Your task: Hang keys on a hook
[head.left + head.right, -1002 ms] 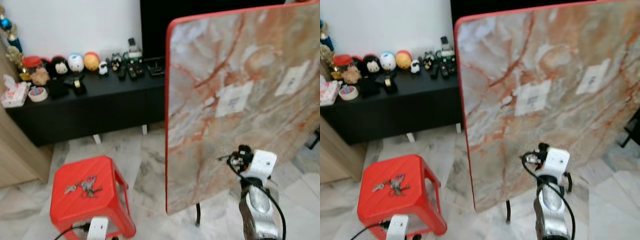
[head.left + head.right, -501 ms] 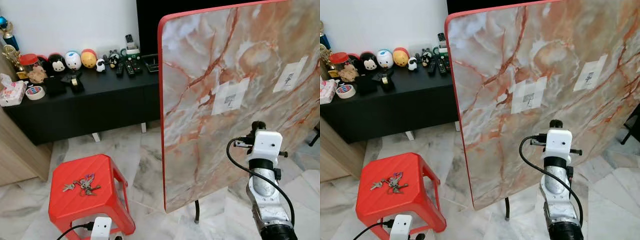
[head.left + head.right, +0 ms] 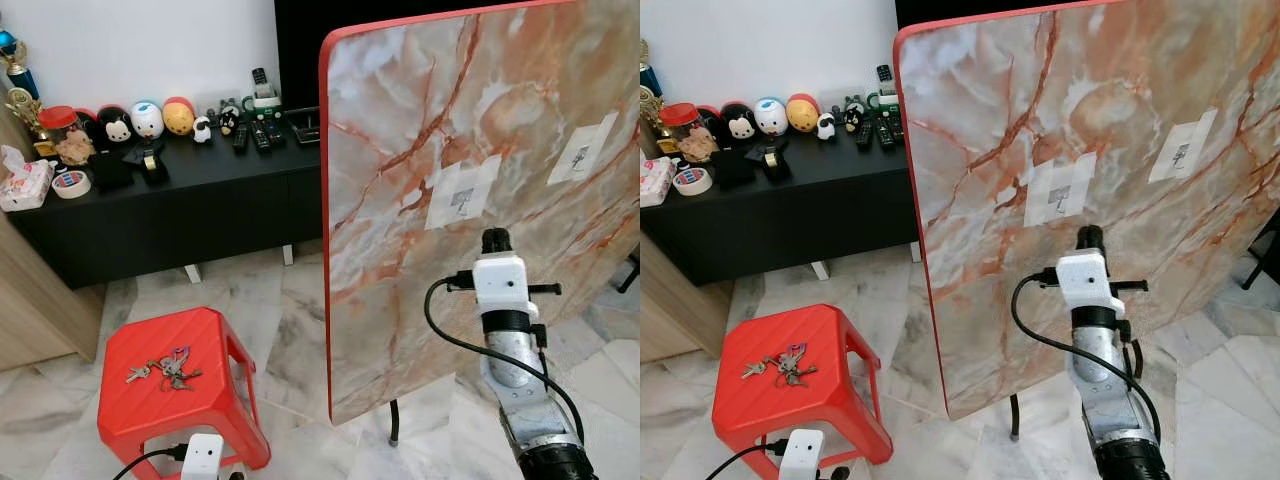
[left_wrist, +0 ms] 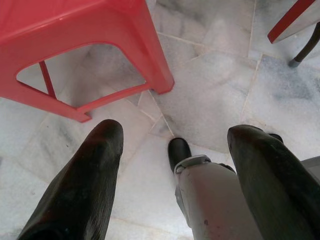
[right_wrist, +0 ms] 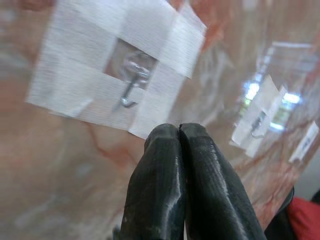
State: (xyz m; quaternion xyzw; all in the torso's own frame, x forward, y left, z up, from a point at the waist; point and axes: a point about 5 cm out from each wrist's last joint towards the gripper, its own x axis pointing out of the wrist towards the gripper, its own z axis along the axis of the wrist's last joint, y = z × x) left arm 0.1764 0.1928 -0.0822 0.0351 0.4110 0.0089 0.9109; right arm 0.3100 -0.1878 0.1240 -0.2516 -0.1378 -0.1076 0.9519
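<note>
A bunch of keys (image 3: pixel 160 370) lies on top of a red plastic stool (image 3: pixel 215 345) at the lower left. A marble tabletop with a red rim (image 3: pixel 400 110) stands on edge at the right, with two small hooks taped to it: the nearer hook (image 3: pixel 462 197) and the farther hook (image 3: pixel 578 158). My right gripper (image 3: pixel 496 240) is raised just below the nearer hook (image 5: pixel 131 82), shut, with nothing between its fingers (image 5: pixel 165 165). My left gripper (image 4: pixel 175 131) hangs open low beside the stool (image 4: pixel 75 30), above the floor.
A low black cabinet (image 3: pixel 180 215) along the back wall carries plush toys, remotes and a tape roll (image 3: pixel 70 185). A wooden panel (image 3: pixel 25 300) stands at the left. A black table leg (image 3: pixel 393 425) rests on the marble floor under the tabletop.
My right arm has shifted left and its gripper now points up closer beneath the nearer hook. The keys and the stool have not moved.
</note>
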